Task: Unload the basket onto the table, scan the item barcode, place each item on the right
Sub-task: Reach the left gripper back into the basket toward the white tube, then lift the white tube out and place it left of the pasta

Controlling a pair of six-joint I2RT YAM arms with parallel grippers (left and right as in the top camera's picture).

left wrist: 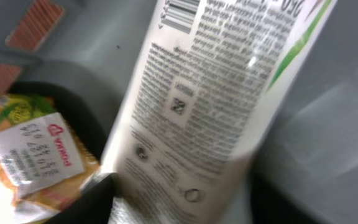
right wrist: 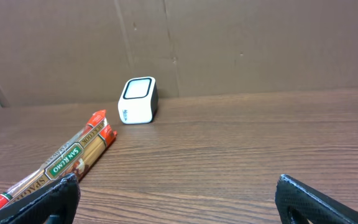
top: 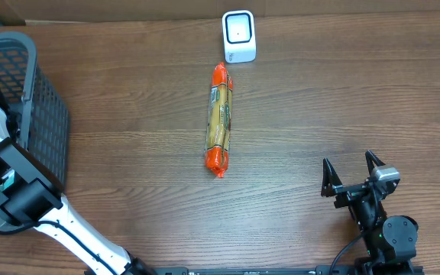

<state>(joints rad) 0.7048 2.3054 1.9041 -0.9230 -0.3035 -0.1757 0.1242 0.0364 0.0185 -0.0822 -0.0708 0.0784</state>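
Note:
Seen from the left wrist, a white tube (left wrist: 191, 106) printed with small text fills the middle of the view, its barcode (left wrist: 179, 14) at the top end. My left gripper (left wrist: 182, 199) is down inside the basket, a dark finger pressed against each side of the tube. The white scanner (top: 239, 36) stands at the table's far edge, and also shows from the right wrist (right wrist: 138, 99). My right gripper (top: 351, 169) rests open and holds nothing at the near right, its fingers (right wrist: 48, 199) wide apart.
A grey mesh basket (top: 48, 114) stands at the left edge with my left arm (top: 14, 191) reaching into it. A yellow packet (left wrist: 30, 155) with a price label lies beside the tube. A long spaghetti packet (top: 220, 118) lies mid-table, just in front of the scanner.

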